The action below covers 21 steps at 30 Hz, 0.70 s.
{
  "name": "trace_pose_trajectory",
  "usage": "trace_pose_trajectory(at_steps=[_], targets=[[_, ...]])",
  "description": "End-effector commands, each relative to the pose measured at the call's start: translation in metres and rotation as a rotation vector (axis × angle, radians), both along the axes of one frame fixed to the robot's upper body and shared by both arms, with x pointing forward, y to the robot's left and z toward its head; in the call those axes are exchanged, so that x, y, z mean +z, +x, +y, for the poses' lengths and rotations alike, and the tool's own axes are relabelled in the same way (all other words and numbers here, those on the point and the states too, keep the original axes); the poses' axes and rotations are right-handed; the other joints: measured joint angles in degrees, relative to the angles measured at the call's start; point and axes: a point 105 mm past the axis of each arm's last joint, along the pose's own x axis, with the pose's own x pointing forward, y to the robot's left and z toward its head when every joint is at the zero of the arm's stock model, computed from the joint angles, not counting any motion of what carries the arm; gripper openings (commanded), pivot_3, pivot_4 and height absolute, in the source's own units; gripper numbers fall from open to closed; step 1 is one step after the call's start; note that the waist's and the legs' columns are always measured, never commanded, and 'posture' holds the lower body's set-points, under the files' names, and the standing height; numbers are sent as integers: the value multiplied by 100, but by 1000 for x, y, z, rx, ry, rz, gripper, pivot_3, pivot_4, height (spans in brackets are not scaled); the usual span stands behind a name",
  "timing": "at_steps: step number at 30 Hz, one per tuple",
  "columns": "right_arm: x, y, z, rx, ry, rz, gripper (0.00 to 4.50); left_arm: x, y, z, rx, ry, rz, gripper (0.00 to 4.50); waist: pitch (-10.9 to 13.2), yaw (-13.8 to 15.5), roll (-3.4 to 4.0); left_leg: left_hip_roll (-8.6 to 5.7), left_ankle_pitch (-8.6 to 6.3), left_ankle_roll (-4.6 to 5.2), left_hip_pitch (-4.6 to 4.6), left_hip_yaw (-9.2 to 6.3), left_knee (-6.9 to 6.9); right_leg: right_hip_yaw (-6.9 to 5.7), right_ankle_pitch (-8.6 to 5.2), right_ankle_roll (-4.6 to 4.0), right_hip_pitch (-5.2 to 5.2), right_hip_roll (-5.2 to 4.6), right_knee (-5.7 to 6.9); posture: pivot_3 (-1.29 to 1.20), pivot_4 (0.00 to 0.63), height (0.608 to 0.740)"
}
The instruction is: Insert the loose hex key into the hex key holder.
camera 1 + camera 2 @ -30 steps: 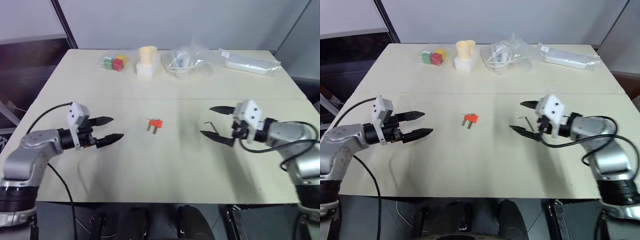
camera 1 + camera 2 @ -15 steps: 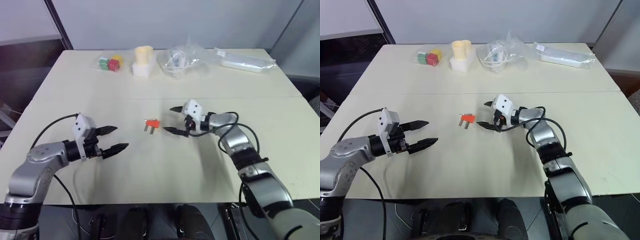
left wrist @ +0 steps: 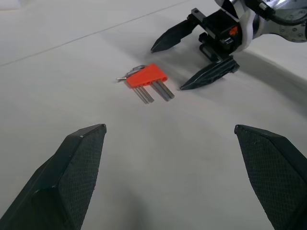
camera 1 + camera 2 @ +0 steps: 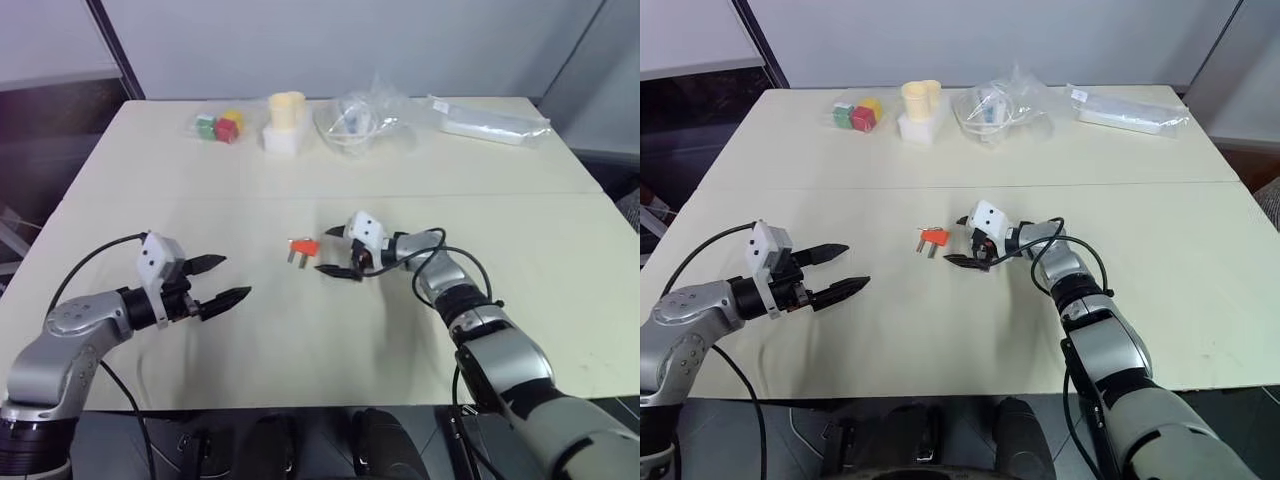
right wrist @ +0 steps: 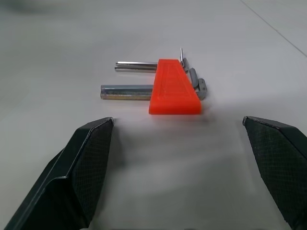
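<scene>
In the head views, the hex key holder (image 4: 305,246) was a small red-orange block lying flat near the middle of the table (image 4: 330,340), with two short silvery keys protruding toward the robot; the right gripper (image 4: 336,250), jaws wide open and empty, had moved from well to the right a second earlier to just beside the holder. In the left wrist view, the left gripper (image 3: 168,177) stood open and empty, near the holder. In the right wrist view, the holder lay just ahead of the right gripper's spread fingers (image 5: 81,167), untouched.
</scene>
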Motion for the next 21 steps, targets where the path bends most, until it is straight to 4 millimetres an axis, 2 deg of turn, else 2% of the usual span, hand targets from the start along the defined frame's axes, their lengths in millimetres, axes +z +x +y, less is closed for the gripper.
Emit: trace_pose_trajectory(at_steps=[1, 6, 16, 19, 21], targets=[[14, 5, 9, 5, 28, -33, 4500, 12, -1, 0, -2, 2, -47, 4473, 0, -1, 0, 0, 0, -1, 0, 0, -1, 0, 0, 0, -1, 0, 1, 0, 150, 740], [15, 5, 18, 19, 32, -25, 4500, 12, 0, 0, 0, 3, -49, 4473, 0, -67, 0, 0, 2, -3, 0, -1, -2, 0, 0, 0, -2, 0, 3, 0, 150, 740], [7, 4, 20, 19, 14, -11, 4500, 11, -2, 1, 12, 6, -48, 4473, 0, -113, 1, 0, 2, -4, 0, -1, -4, 0, 0, 0, -4, 1, 4, 0, 150, 740], [5, 4, 21, 19, 7, -8, 3683, 11, -2, 1, 17, 6, -49, 4500, 0, -114, 1, 0, 2, -4, 0, -1, -4, 0, 0, 0, -4, 1, 5, 0, 150, 740], [5, 4, 21, 20, 5, -6, 2604, 11, -3, 2, 21, 6, -50, 4500, 0, -113, 1, 0, 2, -4, 0, -1, -4, 0, 0, 0, -4, 1, 7, 0, 150, 740]])
